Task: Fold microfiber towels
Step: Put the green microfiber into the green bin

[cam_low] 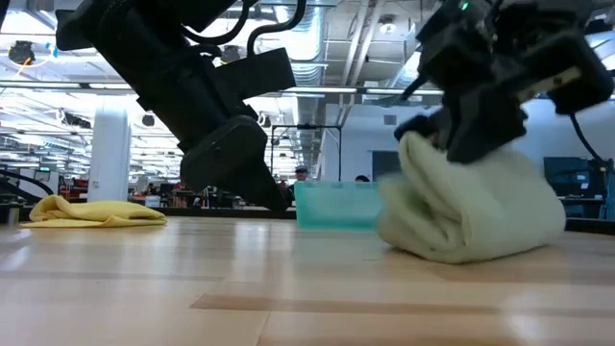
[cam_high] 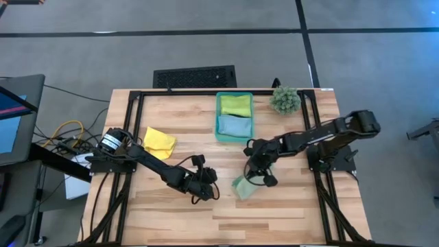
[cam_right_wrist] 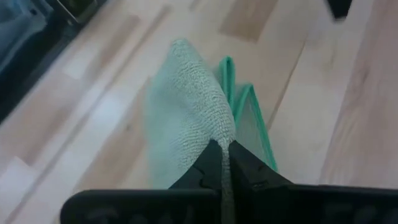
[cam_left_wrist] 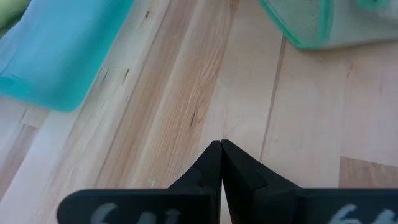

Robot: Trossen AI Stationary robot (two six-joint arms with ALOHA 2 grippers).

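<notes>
The right gripper (cam_right_wrist: 222, 148), nearest its wrist camera, is clenched on a fold of the pale green towel (cam_right_wrist: 186, 112), the cloth pinched between its closed fingers. In the low view that towel (cam_low: 471, 207) is bunched, with the gripper (cam_low: 461, 135) pinching its top.

From the left in the high view: the yellow towel (cam_high: 159, 141) lies crumpled on the table's (cam_high: 171, 219) left part, beside the left arm's base. The left gripper (cam_high: 206, 186) hangs over the middle of the table, just left of the pale green towel (cam_high: 242, 187) and apart from it; its wrist view shows its fingers (cam_left_wrist: 211, 168) clenched together on nothing, above bare wood.

The bin (cam_high: 234, 136) stands at the back centre, holding the lime towel (cam_high: 235, 105) at its far end and the blue towel (cam_high: 234, 125) at its near end. The right gripper (cam_high: 259, 175) is over the pale green towel's edge. A plant (cam_high: 285, 99) stands at the back right.
</notes>
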